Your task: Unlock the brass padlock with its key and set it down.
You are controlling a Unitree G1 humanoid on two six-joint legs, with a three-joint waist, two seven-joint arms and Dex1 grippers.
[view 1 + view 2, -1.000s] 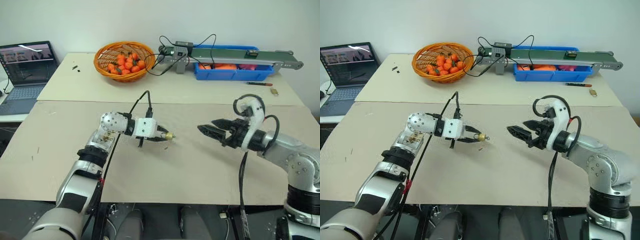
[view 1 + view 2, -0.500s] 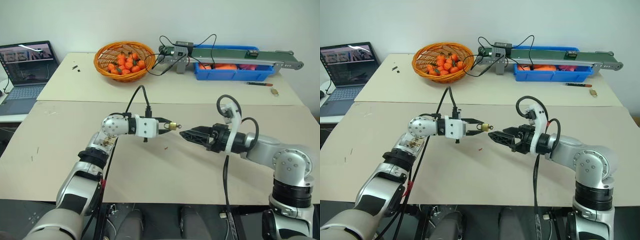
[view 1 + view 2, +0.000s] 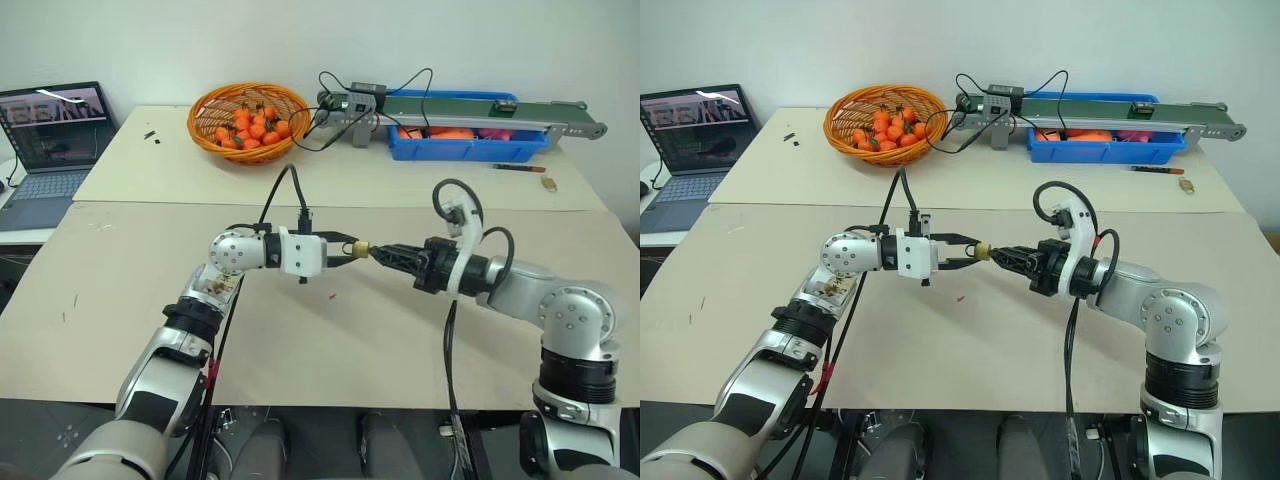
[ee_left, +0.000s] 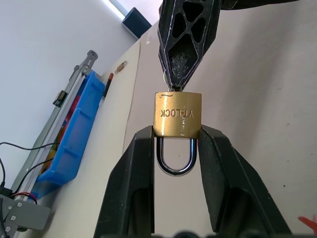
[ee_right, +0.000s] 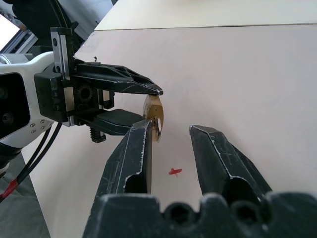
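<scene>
The brass padlock (image 4: 177,114) hangs above the cardboard-covered table (image 3: 400,340), shackle toward my left wrist. My left gripper (image 3: 352,249) is shut on its two sides. My right gripper (image 3: 373,251) points at the padlock from the right, fingertips right at its keyhole end. In the right wrist view the right gripper (image 5: 171,128) shows a gap between its fingers, with the padlock (image 5: 154,117) beside one fingertip (image 5: 144,130). A small silver bit, likely the key (image 4: 167,77), shows between the padlock's end and the right fingertip (image 4: 183,59). Whether the fingers touch it I cannot tell.
A tiny red speck (image 3: 333,296) lies on the table below the padlock. At the back stand a basket of oranges (image 3: 200,118), a conveyor (image 3: 470,105) over a blue bin (image 3: 465,148), and a pen (image 3: 518,167) with a small brass item (image 3: 549,183). A laptop (image 3: 50,140) sits far left.
My right gripper has swung left up to the padlock and narrowed its fingers from wide open. My left gripper has lifted the padlock slightly, up and to the right.
</scene>
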